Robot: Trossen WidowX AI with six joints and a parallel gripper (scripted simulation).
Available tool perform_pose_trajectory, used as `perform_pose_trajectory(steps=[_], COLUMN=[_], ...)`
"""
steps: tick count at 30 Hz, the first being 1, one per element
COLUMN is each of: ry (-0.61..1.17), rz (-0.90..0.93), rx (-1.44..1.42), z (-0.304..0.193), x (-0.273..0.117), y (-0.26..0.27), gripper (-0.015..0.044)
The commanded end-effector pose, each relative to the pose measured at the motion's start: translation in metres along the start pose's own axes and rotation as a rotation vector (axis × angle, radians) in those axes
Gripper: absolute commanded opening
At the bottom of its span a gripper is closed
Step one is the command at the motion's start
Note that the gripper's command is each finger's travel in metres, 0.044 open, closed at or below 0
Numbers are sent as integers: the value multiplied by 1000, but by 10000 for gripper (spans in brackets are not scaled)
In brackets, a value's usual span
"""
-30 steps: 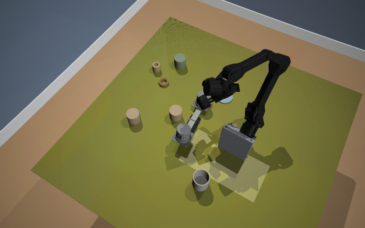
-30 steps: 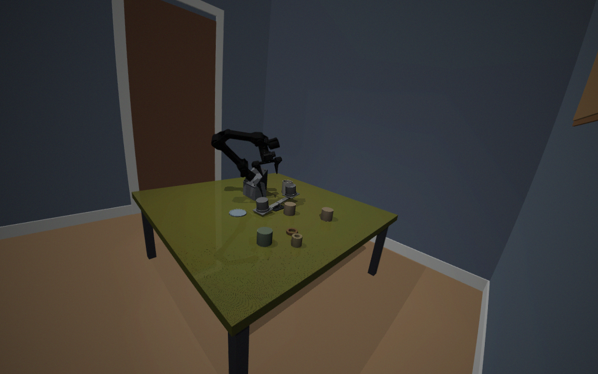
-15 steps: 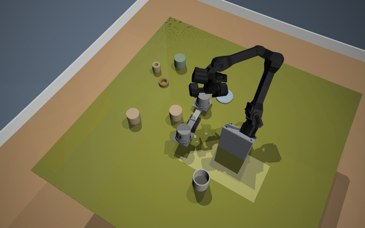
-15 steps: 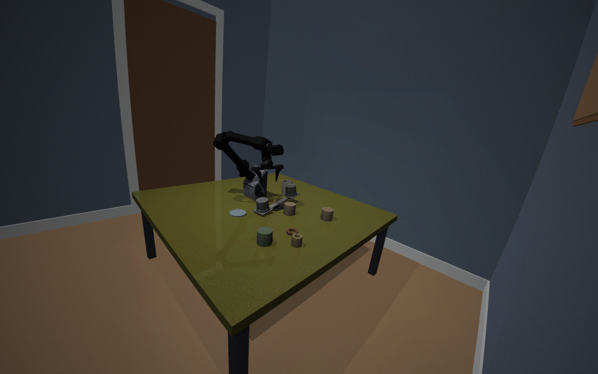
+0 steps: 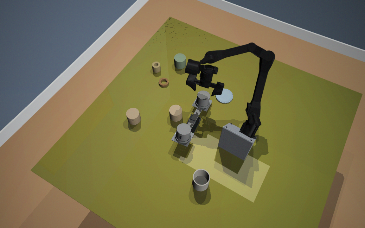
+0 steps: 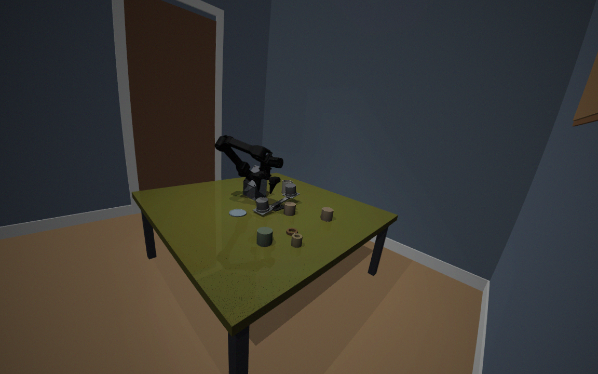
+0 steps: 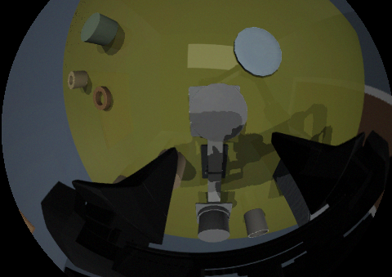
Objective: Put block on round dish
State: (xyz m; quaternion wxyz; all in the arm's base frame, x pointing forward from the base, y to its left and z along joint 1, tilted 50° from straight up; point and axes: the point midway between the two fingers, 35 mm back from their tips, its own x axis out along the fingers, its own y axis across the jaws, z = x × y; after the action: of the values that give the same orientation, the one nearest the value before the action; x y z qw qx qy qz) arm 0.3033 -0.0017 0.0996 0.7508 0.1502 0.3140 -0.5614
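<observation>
One grey cup stands upside down on the lower end of the tilted balance, the end nearer the dish. The identical cup stands on the raised end, nearer the arm base. My gripper is open and empty, fingers pointing down, above the lower end's cup. The pale blue round dish is bare, beside that end. The block is hidden from view.
A green cylinder, a tan tube and a brown ring lie beyond the lower end. Two tan cylinders stand left of the balance. An open grey cup stands beyond the raised end.
</observation>
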Motion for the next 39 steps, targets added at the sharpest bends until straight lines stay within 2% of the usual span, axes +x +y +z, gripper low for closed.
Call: perform_pose_trajectory(steps=[1, 39], ry=[16, 16], rz=[-46, -47], rx=[107, 113], z=[13, 13], x=[12, 69], y=[2, 1], gripper=[440, 440])
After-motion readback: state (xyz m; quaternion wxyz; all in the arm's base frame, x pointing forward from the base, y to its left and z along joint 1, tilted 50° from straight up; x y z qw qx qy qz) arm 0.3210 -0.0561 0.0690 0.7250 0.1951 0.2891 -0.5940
